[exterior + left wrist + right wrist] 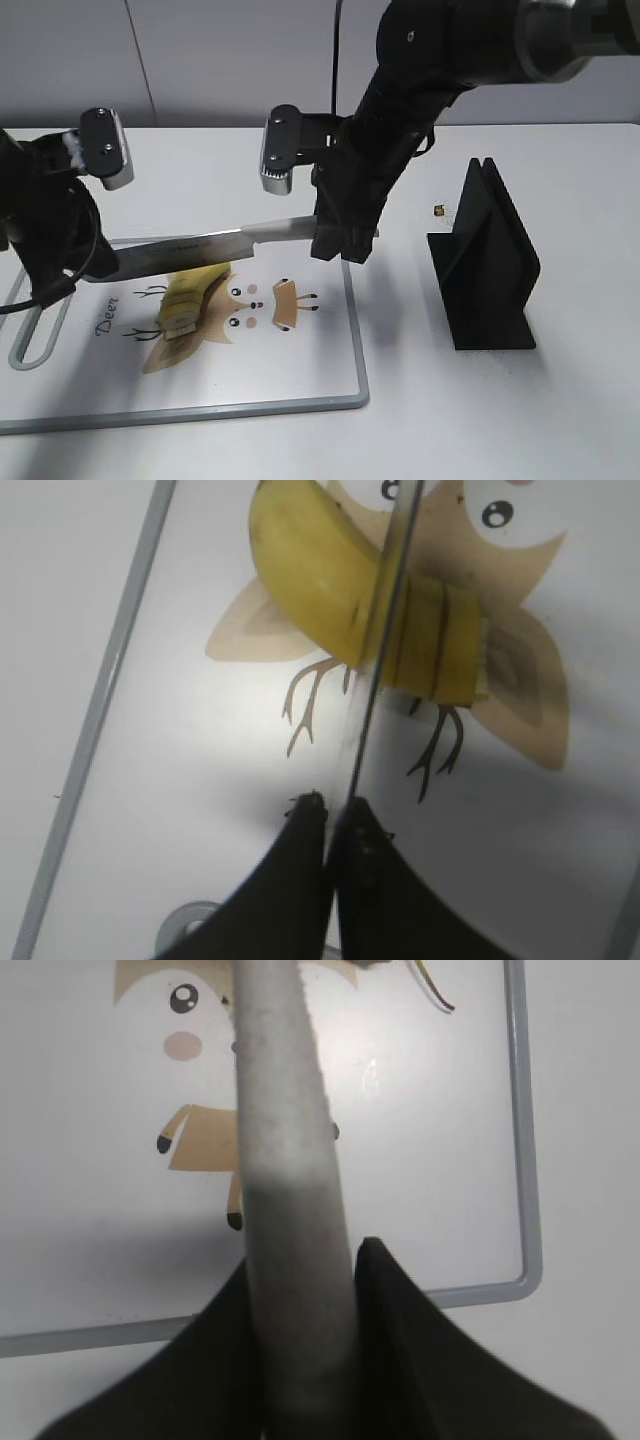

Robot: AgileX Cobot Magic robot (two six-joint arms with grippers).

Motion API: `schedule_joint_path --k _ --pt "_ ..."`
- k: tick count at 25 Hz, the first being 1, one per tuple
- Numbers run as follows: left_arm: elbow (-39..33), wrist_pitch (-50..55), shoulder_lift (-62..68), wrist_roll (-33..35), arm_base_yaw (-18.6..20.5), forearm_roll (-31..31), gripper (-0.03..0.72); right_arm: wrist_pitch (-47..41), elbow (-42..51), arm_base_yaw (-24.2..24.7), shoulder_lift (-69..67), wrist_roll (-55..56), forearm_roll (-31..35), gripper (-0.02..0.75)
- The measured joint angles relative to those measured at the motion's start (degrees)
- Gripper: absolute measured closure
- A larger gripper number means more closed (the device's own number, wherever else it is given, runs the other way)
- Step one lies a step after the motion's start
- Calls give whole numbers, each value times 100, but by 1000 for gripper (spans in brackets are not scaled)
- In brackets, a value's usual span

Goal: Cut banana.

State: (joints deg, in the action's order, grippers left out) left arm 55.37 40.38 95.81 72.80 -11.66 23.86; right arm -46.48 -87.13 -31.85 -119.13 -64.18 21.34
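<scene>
Toward the left edge of the tabletop [560,420], the banana [185,300] is being kept on the deer-print cutting board [300,380]. A knife [190,250] is being held over it: its handle is being clamped by the right hand [335,245], its blade tip is being pinched by the closed left hand [330,815]. Cut lines are being shown at the banana's end.

A glossy metal knife blade [185,251] crosses the matt banana [340,600] on a smooth white board [300,370].
</scene>
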Motion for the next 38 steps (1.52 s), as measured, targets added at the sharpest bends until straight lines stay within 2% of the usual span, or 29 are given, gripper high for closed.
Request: schedule_joint_path --k 27,38 --pt "-146 -323 389 -12 0 345 690 409 0 0 -355 20 -183 528" --pt "-47 -364 988 13 10 530 687 666 -50 17 -843 101 -329 514"
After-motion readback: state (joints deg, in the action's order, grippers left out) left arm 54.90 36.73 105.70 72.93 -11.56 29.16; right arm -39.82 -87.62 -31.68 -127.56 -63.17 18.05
